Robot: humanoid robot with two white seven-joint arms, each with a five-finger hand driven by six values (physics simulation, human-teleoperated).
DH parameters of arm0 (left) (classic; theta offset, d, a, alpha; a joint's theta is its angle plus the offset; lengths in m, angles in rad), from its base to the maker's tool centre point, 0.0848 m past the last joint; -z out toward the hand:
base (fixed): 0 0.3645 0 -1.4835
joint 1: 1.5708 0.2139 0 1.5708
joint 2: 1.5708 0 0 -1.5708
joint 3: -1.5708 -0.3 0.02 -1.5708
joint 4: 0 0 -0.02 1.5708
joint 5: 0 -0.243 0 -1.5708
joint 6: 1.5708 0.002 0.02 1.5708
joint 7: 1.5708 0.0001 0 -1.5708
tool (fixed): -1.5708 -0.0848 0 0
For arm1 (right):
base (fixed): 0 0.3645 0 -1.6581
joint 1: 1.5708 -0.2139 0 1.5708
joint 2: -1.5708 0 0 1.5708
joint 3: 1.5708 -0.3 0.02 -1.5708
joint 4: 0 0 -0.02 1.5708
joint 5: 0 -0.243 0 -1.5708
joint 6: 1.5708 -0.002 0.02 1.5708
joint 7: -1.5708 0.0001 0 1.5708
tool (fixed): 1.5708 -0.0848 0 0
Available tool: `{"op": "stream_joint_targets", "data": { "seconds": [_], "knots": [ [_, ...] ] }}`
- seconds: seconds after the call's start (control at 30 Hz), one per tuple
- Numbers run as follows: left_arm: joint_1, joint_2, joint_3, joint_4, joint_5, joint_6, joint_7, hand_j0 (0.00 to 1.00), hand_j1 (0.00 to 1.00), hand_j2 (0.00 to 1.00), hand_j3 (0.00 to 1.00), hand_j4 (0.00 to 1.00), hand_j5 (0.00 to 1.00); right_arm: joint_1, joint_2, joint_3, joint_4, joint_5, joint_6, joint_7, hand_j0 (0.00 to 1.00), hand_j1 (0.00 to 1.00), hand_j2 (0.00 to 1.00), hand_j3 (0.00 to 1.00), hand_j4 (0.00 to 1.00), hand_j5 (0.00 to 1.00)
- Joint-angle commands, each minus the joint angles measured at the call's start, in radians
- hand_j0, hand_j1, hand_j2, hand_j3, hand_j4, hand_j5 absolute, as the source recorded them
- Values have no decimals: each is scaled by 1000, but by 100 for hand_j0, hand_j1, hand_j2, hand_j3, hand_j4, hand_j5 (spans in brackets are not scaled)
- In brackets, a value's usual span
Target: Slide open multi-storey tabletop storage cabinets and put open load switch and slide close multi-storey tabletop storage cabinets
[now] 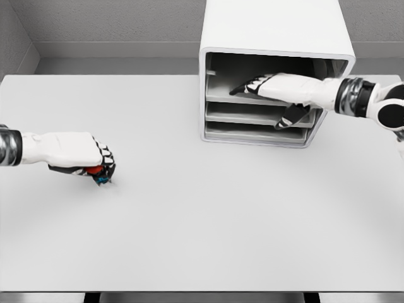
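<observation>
Seen from the head camera: white multi-storey storage cabinet [276,38] at the far right of the pale grey bench [202,240], its front showing three stacked levels, the top bay looking open and hollow. Right hand [268,86] reaching in from the right edge, fingers extended flat into the top bay, thumb hanging down across the middle drawer front; holding nothing. Whether the fingertips touch the shelf inside cannot be told.

Well apart, at the near left, left hand [95,165] curled tight around a small red and teal load switch [99,174], knuckles down close to the bench surface. Most of the switch hidden inside the fist; only a red patch and a teal tip showing beneath the fingers.

Risks from here, as judgement: switch so small and so buried that a slight loosening could drop it unnoticed on the way across. Long carry to the cabinet, with the right arm across the opening, inviting a clash of hands at the mouth. Narrow bay height leaving little room for a closed fist to enter cleanly. Cabinet possibly shoved back under pressure.
</observation>
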Motion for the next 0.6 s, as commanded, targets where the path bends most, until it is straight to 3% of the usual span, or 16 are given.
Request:
{"op": "stream_joint_targets", "data": {
  "seconds": [0.0,0.1,0.43,0.57],
  "knots": [
    [0,17,1,-1,8,3,0,35,35,35,35,35,35,0,1,8,3,9,27,0,100,100,100,100,100,100],
    [0,17,1,-1,8,3,0,35,35,35,35,35,35,0,3,7,8,23,80,0,100,100,100,100,100,100],
    [-3,18,-1,-2,8,3,0,35,35,35,35,35,35,-5,1,26,5,43,86,0,100,100,100,100,100,100],
    [-3,24,-1,-8,8,3,0,35,35,35,35,35,35,-3,0,26,-29,51,61,0,100,100,100,100,100,100]
  ]
}}
